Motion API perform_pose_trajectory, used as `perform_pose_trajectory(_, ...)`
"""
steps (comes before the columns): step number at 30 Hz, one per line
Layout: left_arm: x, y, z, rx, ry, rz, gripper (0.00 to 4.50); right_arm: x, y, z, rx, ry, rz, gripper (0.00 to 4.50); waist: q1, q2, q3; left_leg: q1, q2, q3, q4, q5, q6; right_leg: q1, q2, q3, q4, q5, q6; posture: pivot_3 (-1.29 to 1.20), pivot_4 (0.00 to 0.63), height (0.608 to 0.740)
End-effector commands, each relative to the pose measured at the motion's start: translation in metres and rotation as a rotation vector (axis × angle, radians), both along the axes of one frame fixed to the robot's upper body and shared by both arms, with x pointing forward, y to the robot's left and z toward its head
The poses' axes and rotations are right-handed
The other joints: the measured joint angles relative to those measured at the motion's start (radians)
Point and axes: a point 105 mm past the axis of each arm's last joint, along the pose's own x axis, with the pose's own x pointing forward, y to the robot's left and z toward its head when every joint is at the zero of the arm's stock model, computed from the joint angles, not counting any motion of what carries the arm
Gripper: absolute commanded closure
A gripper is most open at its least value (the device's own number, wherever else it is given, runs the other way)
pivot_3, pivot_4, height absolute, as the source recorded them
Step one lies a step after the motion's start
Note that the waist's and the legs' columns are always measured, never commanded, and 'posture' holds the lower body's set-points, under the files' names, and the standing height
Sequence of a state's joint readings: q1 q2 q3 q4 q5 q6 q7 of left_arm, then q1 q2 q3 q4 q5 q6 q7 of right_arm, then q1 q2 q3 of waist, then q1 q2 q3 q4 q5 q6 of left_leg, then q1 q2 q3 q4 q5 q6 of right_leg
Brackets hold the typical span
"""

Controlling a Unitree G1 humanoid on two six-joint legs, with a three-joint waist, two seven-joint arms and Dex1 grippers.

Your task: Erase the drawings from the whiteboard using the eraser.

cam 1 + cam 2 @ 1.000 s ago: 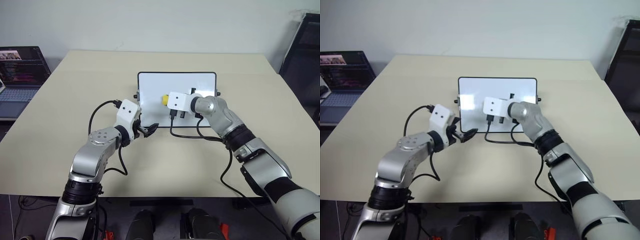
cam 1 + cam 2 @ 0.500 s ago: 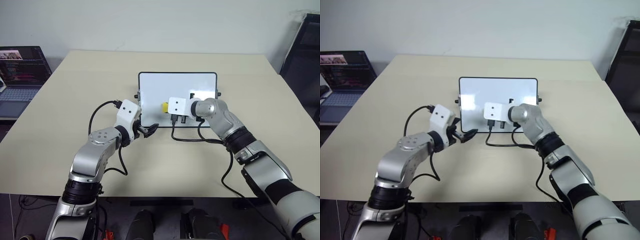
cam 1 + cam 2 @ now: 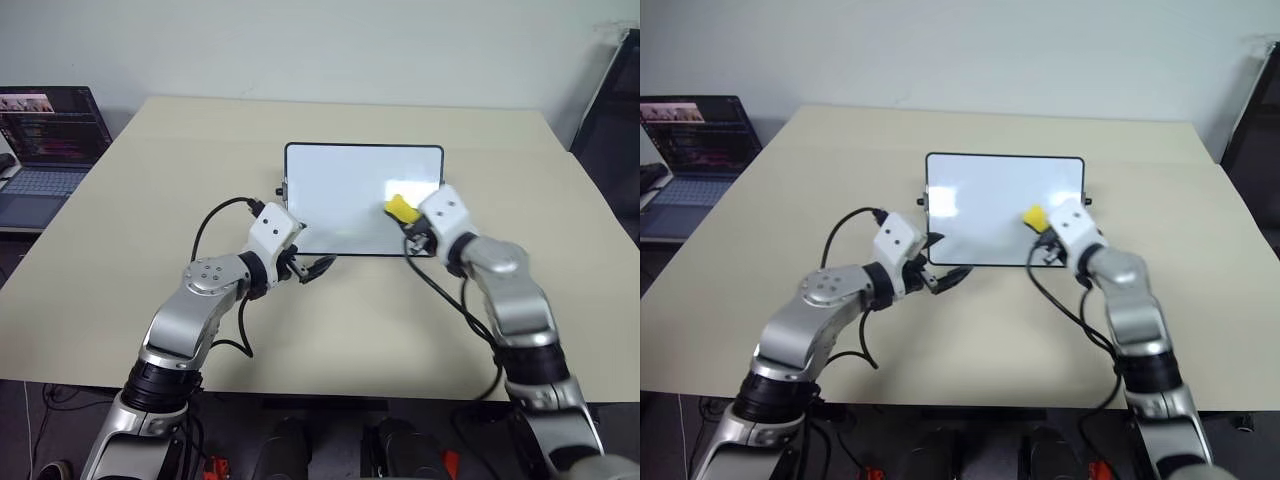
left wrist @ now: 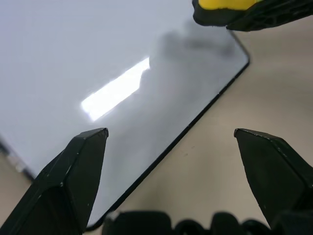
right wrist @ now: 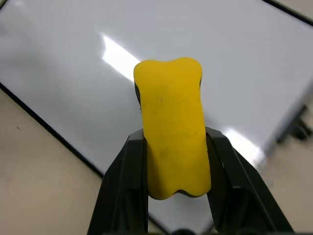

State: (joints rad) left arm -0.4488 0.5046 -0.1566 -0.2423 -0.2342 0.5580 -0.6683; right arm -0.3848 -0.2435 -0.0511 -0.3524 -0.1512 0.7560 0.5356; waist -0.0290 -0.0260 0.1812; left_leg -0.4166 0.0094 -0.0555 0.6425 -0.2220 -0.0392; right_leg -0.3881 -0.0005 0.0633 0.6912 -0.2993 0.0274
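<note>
The whiteboard (image 3: pixel 350 190) stands propped up at mid-table, black-framed. Its face reads plain white with a glare streak; no drawings are in view. My right gripper (image 5: pixel 173 142) is shut on the yellow eraser (image 3: pixel 401 208), whose dark underside faces the board. The eraser (image 5: pixel 170 122) sits over the board's right part, near the near edge. My left gripper (image 3: pixel 318 266) stands open at the board's near edge, left of centre, with nothing between its fingers (image 4: pixel 78 166). In the left wrist view the eraser (image 4: pixel 220 4) and the board's corner (image 4: pixel 146 73) appear ahead.
The beige table (image 3: pixel 150 200) has free room on all sides of the board. A laptop (image 3: pixel 45 140) stands on a lower surface at the far left. A dark chair (image 3: pixel 612 110) is at the right edge. Black cables (image 3: pixel 440 290) trail from both wrists.
My right arm has swung right and back with the eraser, from the board's middle to its right part, and its wrist has rolled. The left gripper has shifted slightly right.
</note>
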Motion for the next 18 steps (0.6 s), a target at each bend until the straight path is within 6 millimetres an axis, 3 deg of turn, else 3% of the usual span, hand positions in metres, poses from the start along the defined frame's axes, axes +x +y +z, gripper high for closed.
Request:
perform_pose_trajectory(1, -0.006, -0.022, 0.016, -0.008, -0.074, -0.143, 0.00, -0.021, -0.017, 0.005, 0.055, -0.014, -0.109, 3.36, -0.004, 0.000, 0.000, 0.000, 0.000, 0.001, 0.000, 0.000, 0.000, 0.000, 0.001, 0.000, 0.001, 0.000, 0.000, 0.00, 0.150, 0.740)
perform_pose_trajectory(4, -0.008, -0.038, 0.014, -0.004, -0.077, -0.267, 0.00, -0.034, -0.031, -0.015, 0.024, 0.050, -0.199, 3.36, -0.004, 0.000, 0.000, 0.001, 0.000, 0.003, 0.001, 0.000, 0.000, 0.000, 0.002, 0.000, 0.001, 0.000, 0.000, 0.00, 0.150, 0.740)
perform_pose_trajectory(9, -0.003, -0.058, 0.008, 0.005, -0.075, -0.404, 0.00, -0.039, -0.048, -0.037, 0.012, 0.128, -0.305, 3.36, -0.006, 0.001, 0.000, 0.002, 0.000, 0.005, 0.002, 0.000, 0.000, 0.000, 0.007, 0.001, 0.001, 0.000, 0.001, 0.00, 0.150, 0.740)
perform_pose_trajectory(18, -0.004, -0.082, -0.004, 0.076, -0.131, -0.594, 0.00, -0.029, -0.085, -0.050, 0.107, 0.168, -0.500, 3.36, -0.006, 0.001, 0.000, 0.001, 0.001, 0.007, 0.001, 0.000, 0.001, 0.000, 0.008, 0.001, 0.000, 0.000, 0.001, 0.00, 0.150, 0.740)
